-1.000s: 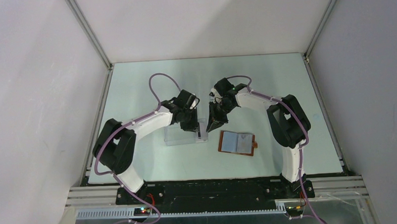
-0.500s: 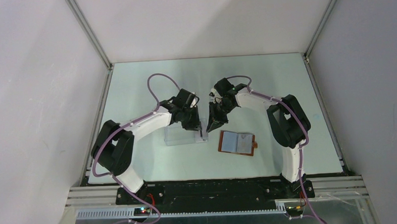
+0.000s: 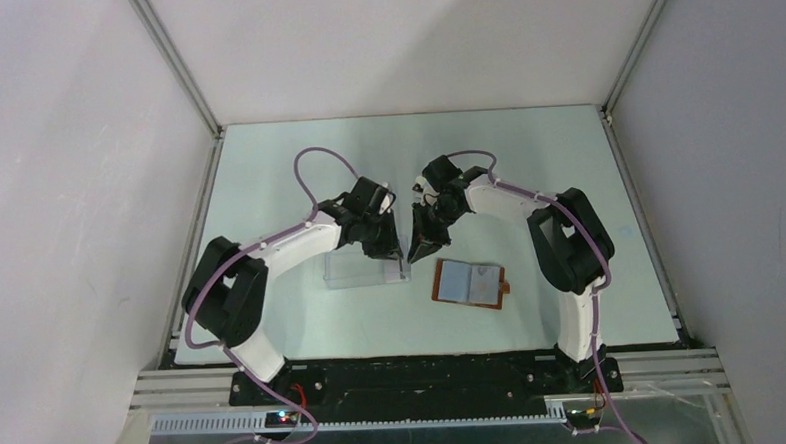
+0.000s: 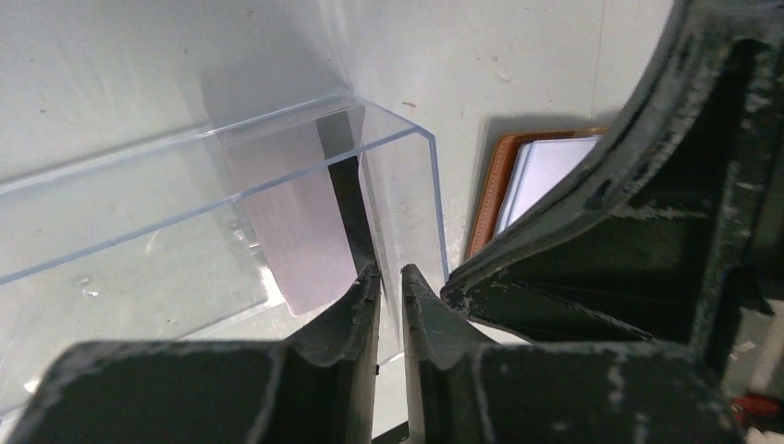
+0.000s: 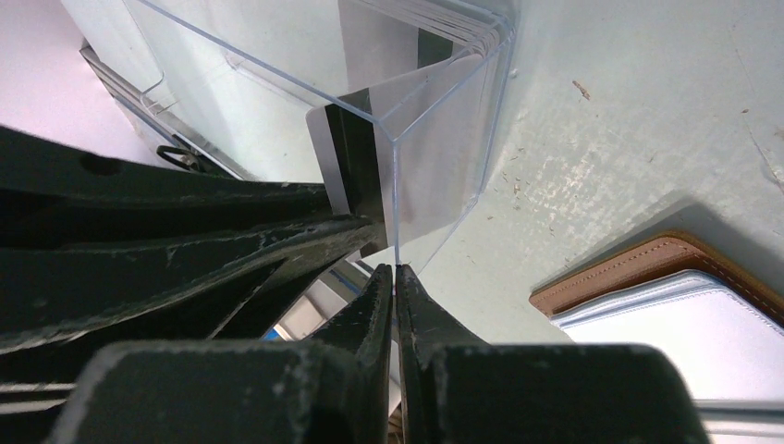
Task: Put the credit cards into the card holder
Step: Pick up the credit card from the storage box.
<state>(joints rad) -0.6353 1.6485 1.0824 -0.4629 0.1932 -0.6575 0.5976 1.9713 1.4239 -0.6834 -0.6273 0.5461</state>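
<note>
Both arms are in over the middle of the pale green bench, heads almost meeting at the right end of the clear rectangular plastic box. The left end effector is down to a narrow slit, its two black tips right at the box's end wall. And there's the thin, pale rectangular plastic credit card with the dark stripe, standing on edge inside the box, tilted, striped side against that end wall. The stripe runs straight down into the left tip; whether the credit card is actually pinched, I cannot tell from either wrist view. Now the right end effector: fingers pressed together, no gap showing, tips at the box's upright corner edge, just outside the wall, nothing visibly gripped. From the right wrist view, the left arm's fingers come in from the side and meet the credit card's lower striped corner. Over to the small tan-brown leather card holder: it lies open and flat on the bench, pale blue-grey pockets facing up, snap tab sticking out on its right side. In the overhead view it sits just right of the box, apart from it, close by the right end effector and touched by neither arm. The credit card is in the box, not in the card holder
</note>
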